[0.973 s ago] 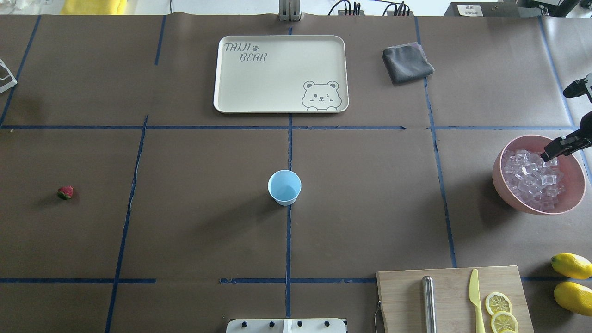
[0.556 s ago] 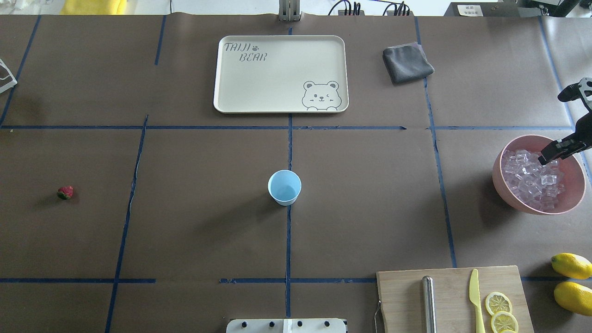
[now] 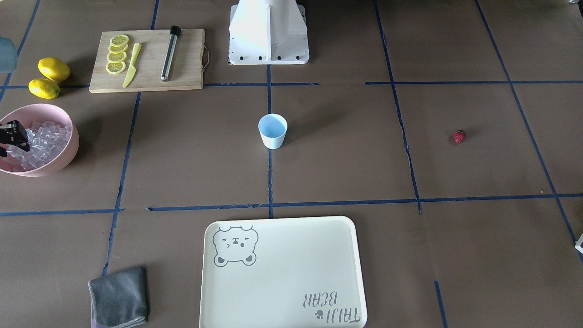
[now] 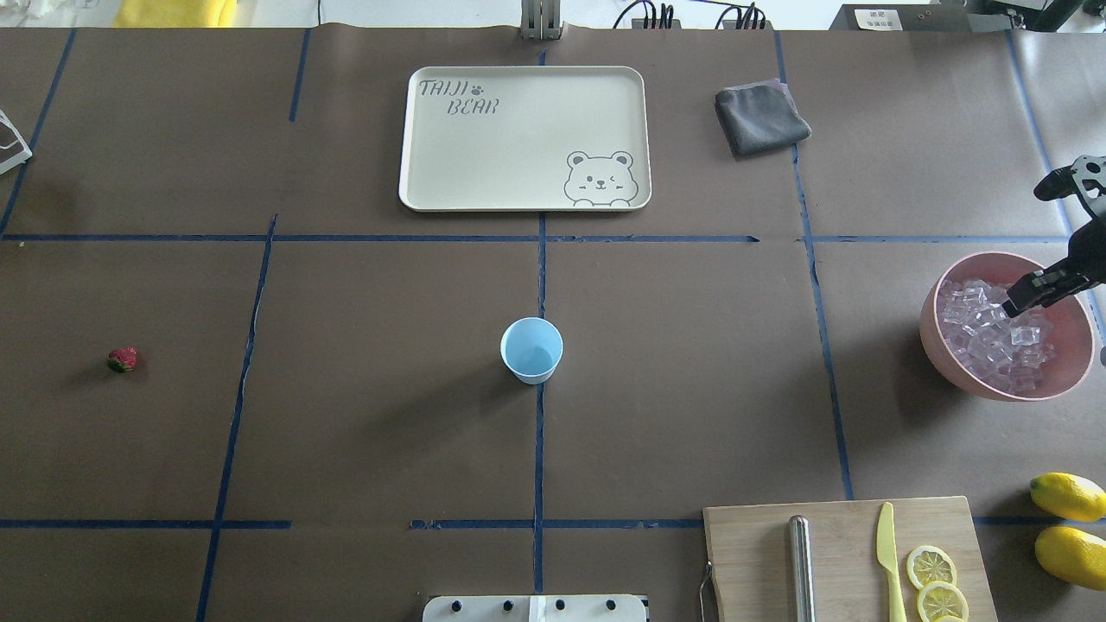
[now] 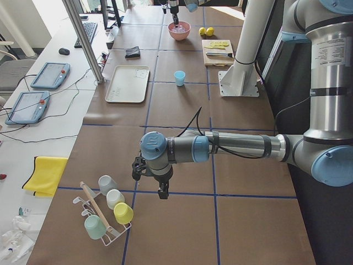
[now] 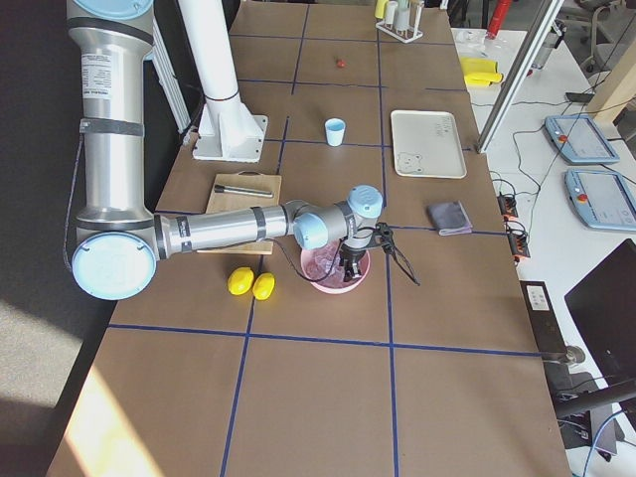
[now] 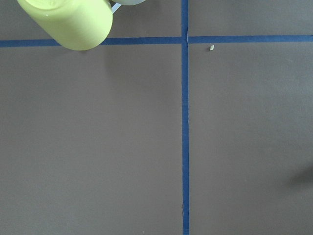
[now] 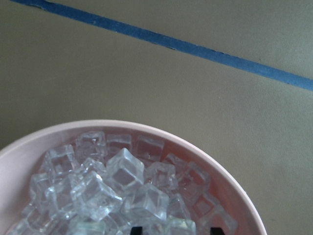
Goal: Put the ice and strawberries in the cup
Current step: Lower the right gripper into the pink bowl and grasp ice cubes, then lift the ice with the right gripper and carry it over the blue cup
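Dozens of small ice (image 8: 122,181) cubes heaped in the pink bowl (image 4: 937,350), directly beneath the right jaws; likely light, hard and slick, so pinch one top cube across flat faces. Right jaws apart, fingertips (image 8: 137,231) aimed down just above the heap, forearm stretched low and level. Cup (image 4: 531,350) stands well apart from them, strawberry (image 4: 123,359) farther beyond. Left jaws: cannot tell.

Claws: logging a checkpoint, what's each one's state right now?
Left claw: cannot be told.
Right claw: open, over the ice.
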